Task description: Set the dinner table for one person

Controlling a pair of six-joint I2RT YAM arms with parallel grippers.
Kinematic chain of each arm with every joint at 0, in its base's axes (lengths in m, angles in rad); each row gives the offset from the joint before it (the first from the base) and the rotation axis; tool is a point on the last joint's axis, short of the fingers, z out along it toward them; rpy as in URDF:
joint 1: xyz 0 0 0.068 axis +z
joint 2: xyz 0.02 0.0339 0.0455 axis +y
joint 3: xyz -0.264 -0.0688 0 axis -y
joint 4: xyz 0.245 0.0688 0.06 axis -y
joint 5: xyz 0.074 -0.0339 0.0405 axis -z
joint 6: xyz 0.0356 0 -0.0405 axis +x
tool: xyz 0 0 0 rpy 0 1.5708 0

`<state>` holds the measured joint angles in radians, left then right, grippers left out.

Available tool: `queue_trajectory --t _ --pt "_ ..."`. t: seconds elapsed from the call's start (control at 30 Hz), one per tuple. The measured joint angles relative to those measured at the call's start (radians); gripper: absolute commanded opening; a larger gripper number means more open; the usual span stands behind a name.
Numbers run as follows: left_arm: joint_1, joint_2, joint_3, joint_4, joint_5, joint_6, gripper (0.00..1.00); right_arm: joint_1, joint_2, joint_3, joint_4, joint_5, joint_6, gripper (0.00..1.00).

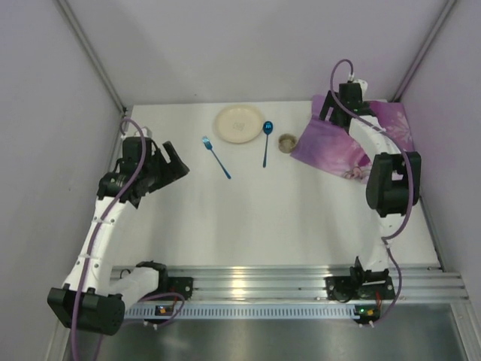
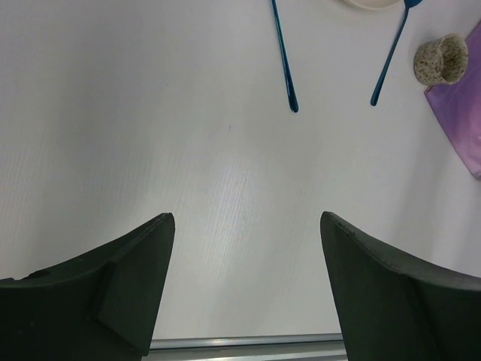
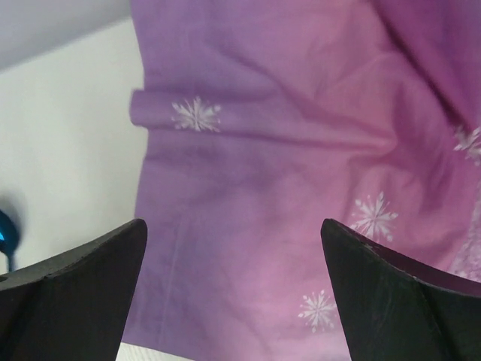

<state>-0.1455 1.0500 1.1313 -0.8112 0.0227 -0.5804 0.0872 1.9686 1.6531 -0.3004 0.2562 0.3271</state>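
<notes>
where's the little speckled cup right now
In the top view the speckled cup stands near the far edge of the table, right of centre, between the blue spoon and the purple placemat.

Dinner table [image 1: 301, 226] bears plate [image 1: 239, 122], fork [image 1: 217, 158], spoon [image 1: 266, 147], cup [image 1: 287, 142] — rumpled placemat [image 1: 327, 144]

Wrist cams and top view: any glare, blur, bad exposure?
Top external: glare streaks on the metal rail, table evenly lit. Left wrist: sharp, left fingers nearly black. Right wrist: placemat slightly soft, very close; right fingers dark too.
</notes>
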Motion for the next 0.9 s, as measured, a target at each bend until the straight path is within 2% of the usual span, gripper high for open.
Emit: queue_trajectory --t 0.17,0.37,0.47,0.57,0.7,0.77,0.8,0.9 --pt "0.000 -0.027 -0.029 0.002 0.008 -0.014 0.83 -0.004 0.175 0.130 -0.185 -0.031 0.041 1.00" --pt "0.000 -0.046 -0.031 0.002 0.004 -0.020 0.83 -0.005 0.256 0.182 -0.305 -0.051 0.063 1.00" --pt "0.000 -0.046 -0.032 0.002 0.003 -0.021 0.83 -0.005 0.267 0.182 -0.336 -0.069 0.063 0.93" --pt "0.000 -0.046 -0.035 0.002 0.002 -0.023 0.83 -0.005 0.287 0.182 -0.352 -0.095 0.062 0.77" --pt "0.000 -0.046 -0.044 0.002 0.002 -0.024 0.83 -0.005 0.299 0.187 -0.357 -0.106 0.056 0.42" --pt "0.000 -0.046 -0.045 0.002 0.003 -0.023 0.83 -0.007 0.299 0.187 -0.358 -0.114 0.059 0.32" --pt "0.000 -0.046 -0.045 0.002 0.003 -0.023 0.83 -0.008 0.299 0.186 -0.358 -0.120 0.060 0.19" --pt "0.000 -0.047 -0.046 0.002 0.003 -0.021 0.83 -0.015 0.291 0.164 -0.342 -0.129 0.066 0.00"
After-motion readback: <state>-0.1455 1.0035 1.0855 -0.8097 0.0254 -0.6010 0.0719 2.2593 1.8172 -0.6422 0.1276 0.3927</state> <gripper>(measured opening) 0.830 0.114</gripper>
